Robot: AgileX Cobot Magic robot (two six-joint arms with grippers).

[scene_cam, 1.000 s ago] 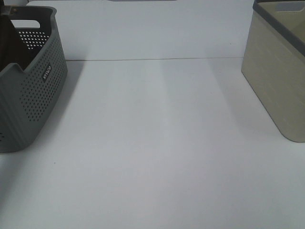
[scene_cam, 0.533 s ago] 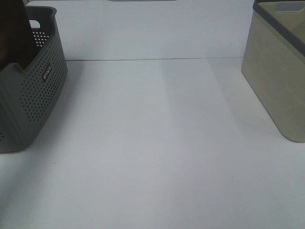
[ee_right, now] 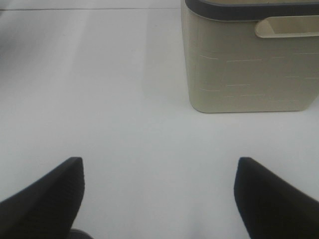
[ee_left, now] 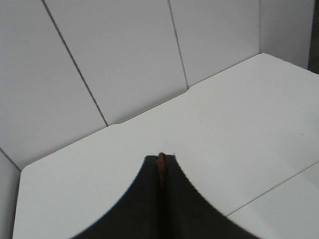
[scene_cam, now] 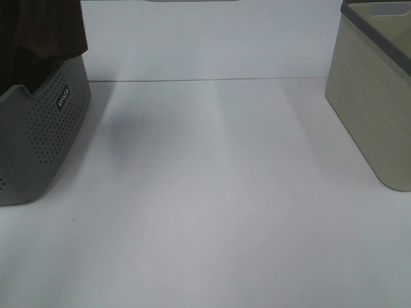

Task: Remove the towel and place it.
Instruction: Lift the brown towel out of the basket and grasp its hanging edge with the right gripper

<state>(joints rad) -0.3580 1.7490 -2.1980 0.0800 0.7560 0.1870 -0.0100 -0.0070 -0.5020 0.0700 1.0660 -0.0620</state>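
Observation:
The towel point(scene_cam: 45, 29), dark brown, hangs from above the picture's top edge at the far left, and its lower edge drapes over the far rim of the grey perforated basket point(scene_cam: 48, 128). In the left wrist view my left gripper point(ee_left: 161, 164) is shut, with a thin brown sliver of the towel point(ee_left: 160, 158) pinched between the fingertips; it faces white wall panels and the table top. My right gripper point(ee_right: 159, 199) is open and empty, well above the bare white table, with its fingers point(ee_right: 50, 199) spread wide. Neither gripper shows in the exterior high view.
A beige bin with a dark grey rim point(scene_cam: 376, 96) stands at the right edge of the table and sits ahead of the right gripper as the beige bin point(ee_right: 249, 59). The white table point(scene_cam: 212, 192) lies between basket and bin.
The towel has come up out of the grey basket and spread to the right, now covering the basket's far rim and handle hole. The right side has not changed.

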